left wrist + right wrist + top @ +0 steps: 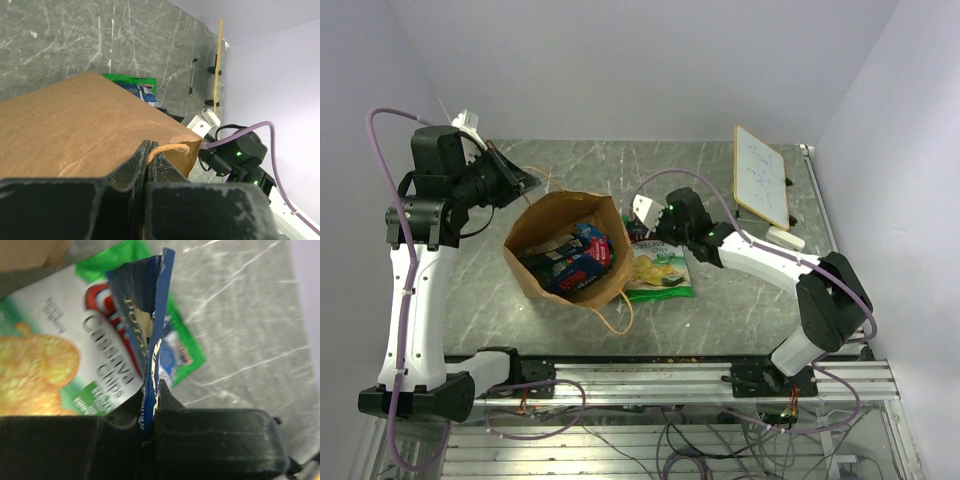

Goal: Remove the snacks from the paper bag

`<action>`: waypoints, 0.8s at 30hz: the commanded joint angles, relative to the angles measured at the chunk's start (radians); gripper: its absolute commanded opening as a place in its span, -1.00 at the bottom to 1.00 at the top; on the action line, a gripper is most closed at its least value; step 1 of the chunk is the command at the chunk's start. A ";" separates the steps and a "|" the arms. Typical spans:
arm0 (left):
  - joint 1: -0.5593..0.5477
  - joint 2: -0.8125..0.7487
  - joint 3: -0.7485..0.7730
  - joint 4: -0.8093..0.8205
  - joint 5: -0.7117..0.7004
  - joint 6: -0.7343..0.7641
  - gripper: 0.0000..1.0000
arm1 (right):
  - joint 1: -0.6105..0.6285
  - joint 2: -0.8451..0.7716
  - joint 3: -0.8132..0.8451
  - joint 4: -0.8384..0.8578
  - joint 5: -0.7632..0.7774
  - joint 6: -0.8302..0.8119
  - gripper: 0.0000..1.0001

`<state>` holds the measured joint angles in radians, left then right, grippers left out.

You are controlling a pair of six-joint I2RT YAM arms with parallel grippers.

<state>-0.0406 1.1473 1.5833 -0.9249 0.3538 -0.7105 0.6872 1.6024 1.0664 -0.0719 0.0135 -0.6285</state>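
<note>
The brown paper bag (565,250) stands open at the table's middle with several snack packets (575,262) inside, blue and red ones showing. My left gripper (525,185) is shut on the bag's looped paper handle (172,148) at the far left rim. My right gripper (642,215) is just right of the bag and shut on the edge of a blue snack packet (150,355), which hangs above a yellow-green chip packet (660,272) lying flat on the table. That green packet also shows in the right wrist view (60,365).
A white framed board (761,175) stands at the back right with a small white object (785,238) beside it. The bag's other handle (618,315) loops toward the table's front edge. The aluminium rail (700,375) runs along the near edge.
</note>
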 commanded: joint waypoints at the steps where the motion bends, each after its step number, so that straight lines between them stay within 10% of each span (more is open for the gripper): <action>1: 0.006 -0.016 0.011 0.002 -0.015 -0.001 -0.86 | 0.006 -0.053 -0.110 0.000 -0.069 0.081 -1.00; 24: 0.006 -0.013 0.011 -0.010 -0.018 -0.002 -0.86 | 0.068 -0.093 -0.266 0.075 -0.228 -0.019 -0.76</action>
<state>-0.0406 1.1473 1.5734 -0.9257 0.3473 -0.7139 0.7475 1.5257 0.8223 -0.0452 -0.1509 -0.6075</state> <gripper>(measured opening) 0.073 0.123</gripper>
